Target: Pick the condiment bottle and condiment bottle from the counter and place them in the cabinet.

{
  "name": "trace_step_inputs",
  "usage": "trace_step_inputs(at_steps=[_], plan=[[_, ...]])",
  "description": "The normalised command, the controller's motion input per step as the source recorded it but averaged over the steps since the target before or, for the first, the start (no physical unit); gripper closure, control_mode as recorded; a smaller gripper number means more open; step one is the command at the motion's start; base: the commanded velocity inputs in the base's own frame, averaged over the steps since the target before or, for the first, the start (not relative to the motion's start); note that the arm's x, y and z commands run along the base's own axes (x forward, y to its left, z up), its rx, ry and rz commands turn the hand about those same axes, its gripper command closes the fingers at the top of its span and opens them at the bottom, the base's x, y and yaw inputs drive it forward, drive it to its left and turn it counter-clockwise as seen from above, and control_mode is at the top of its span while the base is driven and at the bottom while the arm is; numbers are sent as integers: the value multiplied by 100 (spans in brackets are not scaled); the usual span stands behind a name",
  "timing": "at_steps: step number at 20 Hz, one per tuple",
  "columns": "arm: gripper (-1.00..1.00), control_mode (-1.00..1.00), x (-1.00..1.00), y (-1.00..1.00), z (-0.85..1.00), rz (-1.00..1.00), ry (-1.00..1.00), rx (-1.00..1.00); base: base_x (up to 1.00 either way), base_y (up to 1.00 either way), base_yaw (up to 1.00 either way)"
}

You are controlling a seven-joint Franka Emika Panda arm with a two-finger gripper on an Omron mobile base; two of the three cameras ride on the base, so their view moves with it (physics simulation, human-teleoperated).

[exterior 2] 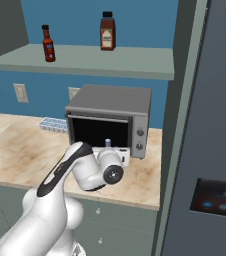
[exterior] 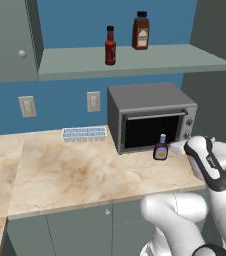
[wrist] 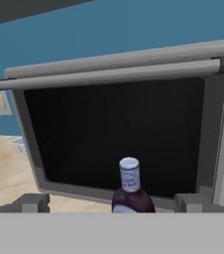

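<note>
Bottle point(exterior: 160, 149) stands upright on the counter point(exterior: 75, 170), just in front of the oven point(exterior: 150, 115) door: squat, dark, rounded, with a pale cap. I have the gripper point(wrist: 111, 202) level with it, jaws spread wide and nothing grasped, still short of it. Behind it the oven's door is glossy black under a grey bar handle; the counter is veined marble.

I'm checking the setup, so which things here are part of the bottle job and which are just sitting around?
Job: purple condiment bottle on the counter, ahead of the open gripper fingers.
Lying about: toaster oven, ice tray, red sauce bottle and brown sauce bottle on the shelf.
</note>
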Motion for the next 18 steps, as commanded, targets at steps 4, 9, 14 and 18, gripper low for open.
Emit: trace_step_inputs(at_steps=[4,9,14,18], plan=[[-100,-100,20,11,-21,0,0,-2,0,0,0],[-100,-100,24,11,-17,0,0,0,0,0,0],[-100,-100,26,11,-18,0,0,0,0,0,0],[-100,-100,25,6,-12,0,0,0,0,0,0]])
